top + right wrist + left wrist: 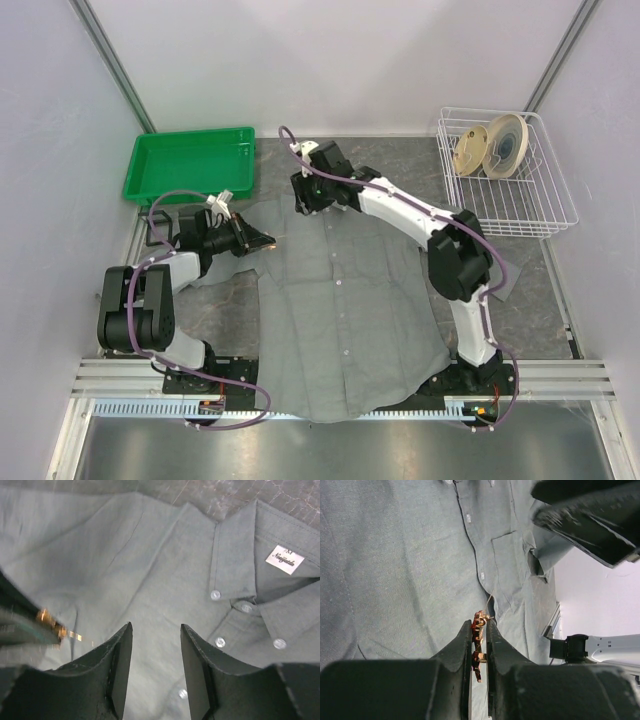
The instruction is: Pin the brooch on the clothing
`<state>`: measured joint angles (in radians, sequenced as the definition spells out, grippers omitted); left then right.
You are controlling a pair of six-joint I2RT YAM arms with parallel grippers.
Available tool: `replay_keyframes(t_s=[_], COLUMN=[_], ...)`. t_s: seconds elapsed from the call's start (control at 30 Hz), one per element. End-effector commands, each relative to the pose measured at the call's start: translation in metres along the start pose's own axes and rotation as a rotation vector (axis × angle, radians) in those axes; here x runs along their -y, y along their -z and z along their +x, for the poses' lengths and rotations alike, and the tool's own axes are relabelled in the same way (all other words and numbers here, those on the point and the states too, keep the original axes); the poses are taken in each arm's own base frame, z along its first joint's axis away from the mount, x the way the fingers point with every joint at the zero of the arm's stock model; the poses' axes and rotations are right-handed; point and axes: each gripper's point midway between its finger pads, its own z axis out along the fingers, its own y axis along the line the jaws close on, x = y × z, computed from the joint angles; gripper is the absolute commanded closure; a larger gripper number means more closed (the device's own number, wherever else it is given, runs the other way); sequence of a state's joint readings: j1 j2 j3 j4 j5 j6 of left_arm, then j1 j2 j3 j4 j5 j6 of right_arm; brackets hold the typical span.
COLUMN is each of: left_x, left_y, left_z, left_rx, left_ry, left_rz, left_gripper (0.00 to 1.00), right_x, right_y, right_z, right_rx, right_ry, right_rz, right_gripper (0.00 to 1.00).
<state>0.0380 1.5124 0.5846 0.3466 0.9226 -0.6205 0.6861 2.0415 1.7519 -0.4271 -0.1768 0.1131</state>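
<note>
The left gripper (pixel 480 630) is squeezed tight on the brooch (pixel 476 656). The little red and gold brooch sits up between its two fingers, above the shirt (pixel 340 310) and not touching it. So the brooch is picked up but not pinned on yet. This looks like the step of bringing it to the right spot.

The right gripper (pixel 156 630) is over the shirt near the collar (pixel 235 555). Its fingers are apart and nothing is between them. I think it is getting ready to pinch the cloth.

Next, the right gripper likely needs to grab a bit of cloth and lift it. Then the left gripper can push the pin through. The cloth is soft and lies flat on the table (pixel 530 320), so the pin may slide or miss.

The two grippers are near each other and could bump. The buttons (pixel 215 595) and the white label (pixel 284 559) are close by, and the pin should stay off them.

A green tray (pixel 190 137) and a white wire basket (pixel 540 215) sit far back, out of the way.
</note>
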Motion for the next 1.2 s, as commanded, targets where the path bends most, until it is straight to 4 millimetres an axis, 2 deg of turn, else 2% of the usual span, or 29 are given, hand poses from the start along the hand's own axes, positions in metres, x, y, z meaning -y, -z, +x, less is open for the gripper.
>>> replay_keyframes(t_s=[0.0,0.07,0.13,0.3,0.43,0.53,0.7,0.83,1.17], left_x=[-0.005,-0.005,-0.008,-0.014,-0.024,-0.025,-0.023,-0.027,-0.033], left_y=[-0.002,-0.002,-0.001,0.001,0.001,0.0,-0.001,-0.004,-0.01], left_z=[-0.016,-0.013,-0.011,-0.003,-0.001,0.0,-0.005,-0.01,-0.01], left_rx=[0.047,0.038,0.032,-0.03,-0.084,-0.106,-0.106,-0.093,-0.101], left_ry=[-0.11,-0.112,-0.117,-0.138,-0.132,-0.147,-0.153,-0.158,-0.112], left_rz=[-0.021,-0.016,-0.024,-0.038,-0.059,-0.054,-0.041,-0.052,-0.055], left_gripper=[0.98,0.98,0.98,0.98,0.98,0.98,0.98,0.98,0.98], right_x=[-0.001,-0.002,-0.014,-0.028,-0.031,-0.025,-0.008,-0.001,-0.002], right_y=[-0.029,-0.037,-0.043,-0.065,-0.074,-0.078,-0.072,-0.073,-0.083], right_z=[0.012,0.014,0.01,0.024,0.028,0.026,0.019,0.032,0.059], right_rx=[-0.067,-0.059,-0.04,-0.068,-0.068,-0.058,-0.038,-0.069,-0.118], right_ry=[-0.21,-0.233,-0.223,-0.238,-0.239,-0.227,-0.215,-0.214,-0.236], right_rz=[0.18,0.213,0.214,0.198,0.203,0.231,0.274,0.308,0.349], right_gripper=[0.5,0.51,0.52,0.54,0.54,0.54,0.55,0.6,0.58])
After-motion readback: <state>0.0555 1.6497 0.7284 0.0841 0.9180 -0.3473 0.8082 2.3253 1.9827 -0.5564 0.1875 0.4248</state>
